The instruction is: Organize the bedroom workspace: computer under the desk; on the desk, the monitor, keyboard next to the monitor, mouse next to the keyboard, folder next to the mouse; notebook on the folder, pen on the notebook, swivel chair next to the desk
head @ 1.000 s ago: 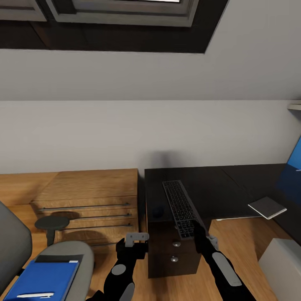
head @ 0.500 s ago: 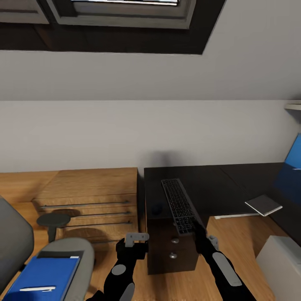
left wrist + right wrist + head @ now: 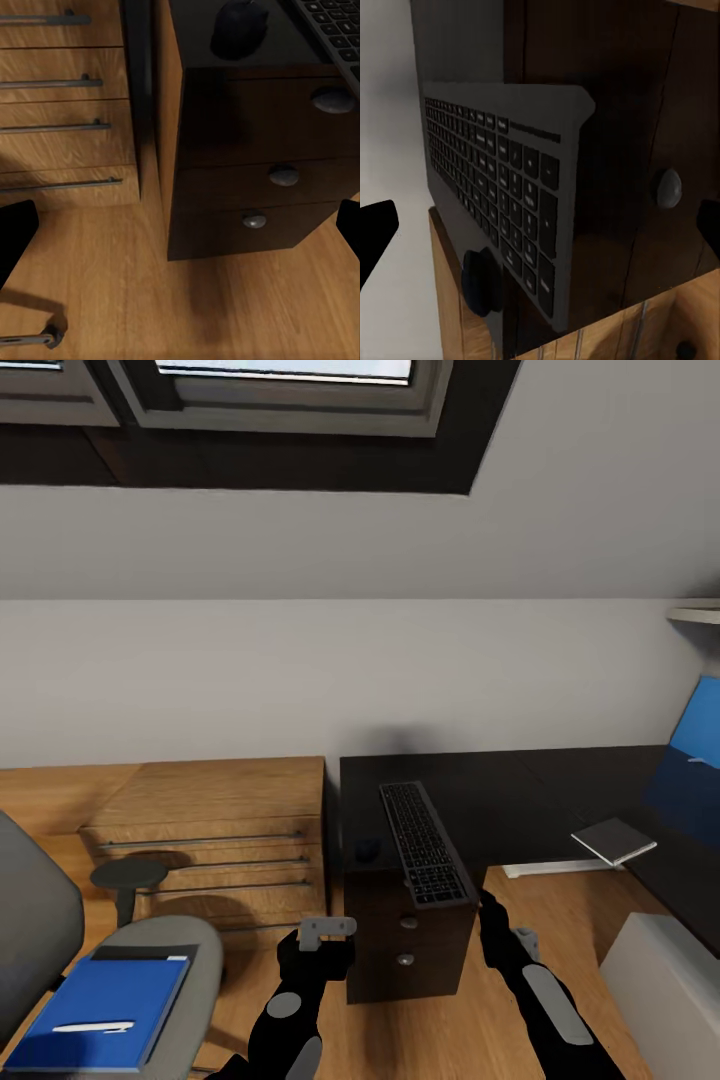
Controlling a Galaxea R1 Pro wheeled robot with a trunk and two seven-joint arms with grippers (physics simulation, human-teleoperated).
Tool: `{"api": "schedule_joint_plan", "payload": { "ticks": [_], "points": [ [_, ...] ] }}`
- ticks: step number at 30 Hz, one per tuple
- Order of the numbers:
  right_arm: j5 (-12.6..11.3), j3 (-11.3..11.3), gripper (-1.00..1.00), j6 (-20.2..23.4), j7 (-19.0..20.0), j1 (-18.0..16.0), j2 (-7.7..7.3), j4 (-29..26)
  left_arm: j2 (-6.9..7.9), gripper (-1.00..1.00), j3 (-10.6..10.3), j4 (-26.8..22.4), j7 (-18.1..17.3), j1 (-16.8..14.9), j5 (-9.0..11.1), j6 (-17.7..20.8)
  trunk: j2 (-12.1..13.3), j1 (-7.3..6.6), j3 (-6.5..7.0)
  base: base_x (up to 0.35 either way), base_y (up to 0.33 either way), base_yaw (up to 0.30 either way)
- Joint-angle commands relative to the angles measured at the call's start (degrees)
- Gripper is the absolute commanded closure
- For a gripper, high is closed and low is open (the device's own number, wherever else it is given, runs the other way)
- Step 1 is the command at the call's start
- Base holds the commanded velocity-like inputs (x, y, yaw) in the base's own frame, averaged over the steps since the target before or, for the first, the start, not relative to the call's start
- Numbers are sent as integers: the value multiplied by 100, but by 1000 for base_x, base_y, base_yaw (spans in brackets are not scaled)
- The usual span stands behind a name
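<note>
Two done so far: keyboard (image 3: 424,844), mouse (image 3: 367,849) on bench (image 3: 520,800). Folder (image 3: 95,1010), pen (image 3: 92,1026) on chair (image 3: 150,960). Both my end effectors (image 3: 327,930) (image 3: 495,920) open, empty.

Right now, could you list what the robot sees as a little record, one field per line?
place: bedroom corner with dark desk under a window
keyboard: on the desk, near end overhanging the front edge
mouse: on the desk, left of the keyboard
notebook: on the desk, to the right
monitor: blue screen at right edge
swivel chair: lower left, holds blue folder with pen on it
left gripper: open, empty
right gripper: open, empty, just before the keyboard
</note>
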Motion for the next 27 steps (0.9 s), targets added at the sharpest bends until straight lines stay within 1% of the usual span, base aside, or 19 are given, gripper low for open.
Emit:
{"api": "schedule_joint_plan", "payload": {
  "ticks": [1, 5, 7, 8, 10, 11, 16, 17, 19, 20, 21, 23, 26, 27],
  "points": [
    [-40, -42, -100, 34, -16, -3, -33, -8, 2, -100, -11, -7, 48, -6, 46, 14, -4, 0, -7, -2, -2, 0],
    [-40, -116, -100, 31, -22, -4, -181, -8, 2, -100, -11, -8, 48, -6, 46, 14, -4, 0, -7, -1, 0, 0],
    [-40, -172, -100, 30, -23, -8, -276, -8, 2, -100, -12, -8, 48, -6, 46, 14, -4, 0, -7, 0, 0, 0],
    [-40, -206, -100, 30, -23, -9, -350, -8, 2, -100, -12, -8, 48, -6, 46, 14, -4, 0, -7, 0, 0, 0],
    [-40, -230, -100, 33, -23, -10, -425, -11, 2, -100, -11, -7, 48, -6, 46, 14, -4, 0, -7, 0, 0, 0],
    [-40, -245, -100, 35, -23, -10, -509, -18, 2, -100, -11, -7, 48, -6, 46, 14, -4, 0, -7, 0, 0, 0],
    [-23, -261, -100, 63, -23, -11, -738, -66, 2, -100, -11, -7, 48, -6, 44, 14, -4, 0, -7, 0, 0, 0],
    [-15, -256, -100, 75, -26, -11, -847, -93, 2, -100, -11, -7, 48, -6, 45, 14, -4, 0, -7, 0, 0, 0],
    [-1, -241, -100, 84, -30, -11, -952, -133, 2, -100, -11, -7, 48, -6, 45, 18, -4, 0, -7, 0, 0, 0],
    [57, -194, -100, 130, -99, -11, -1122, -280, 2, -100, -12, -7, 48, -6, 45, 21, 36, -22, 11, 0, 0, 0],
    [85, -177, -100, 159, -162, -11, -1149, -338, 2, -100, -12, -7, 48, -6, 45, 21, 76, -44, 29, 0, 0, 0],
    [166, -141, -100, 257, -384, -11, -1188, -477, 2, -100, -15, -7, 48, -6, 44, 22, 156, -88, 65, 0, 0, 0],
    [328, -105, -100, 519, -956, -11, -1222, -742, 2, -100, -17, -7, 48, -6, 41, 23, 276, -153, 119, 0, 0, 0],
    [527, -83, -100, 1027, -1960, -11, -1242, -1166, 2, -100, -19, -7, 48, -6, 38, 23, 317, -175, 137, 0, 0, 0]
  ]
}}
